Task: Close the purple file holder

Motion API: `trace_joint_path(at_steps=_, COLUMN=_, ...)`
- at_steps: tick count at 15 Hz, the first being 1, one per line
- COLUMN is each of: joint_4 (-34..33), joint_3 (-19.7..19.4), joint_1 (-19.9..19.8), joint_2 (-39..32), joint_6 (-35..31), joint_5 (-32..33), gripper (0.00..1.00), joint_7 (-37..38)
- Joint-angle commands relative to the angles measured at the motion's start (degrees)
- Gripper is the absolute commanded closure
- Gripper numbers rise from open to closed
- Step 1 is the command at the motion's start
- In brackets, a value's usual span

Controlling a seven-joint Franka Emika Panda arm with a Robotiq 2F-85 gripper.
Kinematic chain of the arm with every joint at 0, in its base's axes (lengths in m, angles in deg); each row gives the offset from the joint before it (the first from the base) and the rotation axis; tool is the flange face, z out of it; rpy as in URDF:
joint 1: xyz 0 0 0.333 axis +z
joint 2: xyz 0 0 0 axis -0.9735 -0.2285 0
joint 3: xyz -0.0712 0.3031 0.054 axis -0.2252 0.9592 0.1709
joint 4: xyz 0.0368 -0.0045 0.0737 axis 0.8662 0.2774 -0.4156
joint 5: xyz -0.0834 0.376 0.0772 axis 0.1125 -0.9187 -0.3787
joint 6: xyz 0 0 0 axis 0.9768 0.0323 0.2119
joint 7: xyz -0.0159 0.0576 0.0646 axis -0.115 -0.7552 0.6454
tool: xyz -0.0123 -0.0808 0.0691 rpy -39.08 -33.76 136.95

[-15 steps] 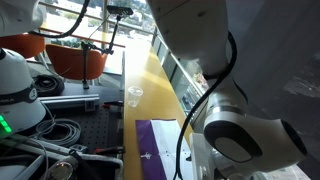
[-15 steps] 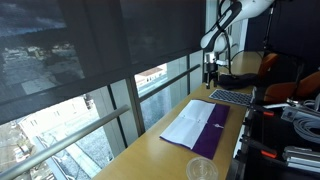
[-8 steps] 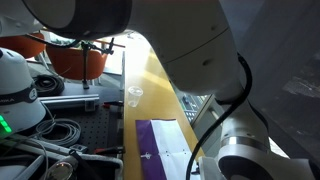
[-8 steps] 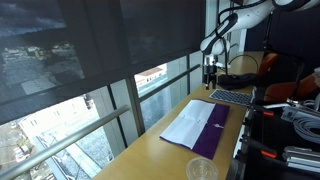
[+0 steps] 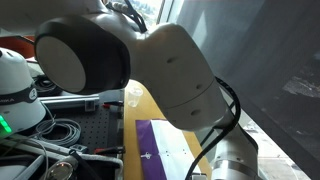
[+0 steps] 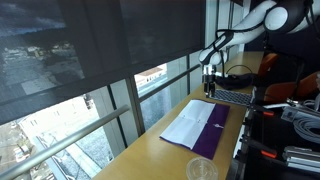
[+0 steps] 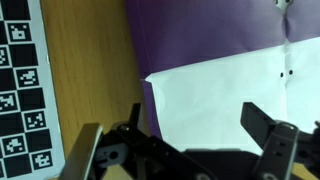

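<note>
The purple file holder [image 6: 214,132] lies open and flat on the yellow tabletop, with white sheets [image 6: 188,126] spread on its window side. In an exterior view its purple cover [image 5: 153,152] and white sheets show beneath the arm. My gripper [image 6: 208,90] hangs above the far end of the folder, open and empty. In the wrist view the gripper [image 7: 200,125] is spread over the white paper [image 7: 230,90], with the purple cover [image 7: 200,35] beyond it. It touches nothing.
A clear plastic cup [image 6: 202,170] stands on the yellow table [image 6: 160,150] at the near end; it also shows in an exterior view [image 5: 133,95]. A black-and-white marker board [image 7: 22,90] lies beside the folder [image 6: 232,96]. Cables and equipment crowd the side bench [image 5: 50,135].
The arm has swung, now filling much of one exterior view. The gripper has dropped slightly toward the folder's far end. The folder has not moved.
</note>
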State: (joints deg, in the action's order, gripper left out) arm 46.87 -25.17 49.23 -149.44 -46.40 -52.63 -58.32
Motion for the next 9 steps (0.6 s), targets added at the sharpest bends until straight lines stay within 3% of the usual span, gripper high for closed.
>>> trace_joint_path(at_steps=1, joint_4=-7.5, joint_3=0.9, joint_1=-0.6, joint_2=-5.3, joint_6=3.4, joint_5=1.6, gripper=0.00, joint_7=-1.3)
trace_joint_path(at_steps=9, joint_4=-15.2, joint_3=1.0, joint_1=-1.1, joint_2=-11.0, joint_6=7.5, joint_5=1.7, gripper=0.00, joint_7=-2.6)
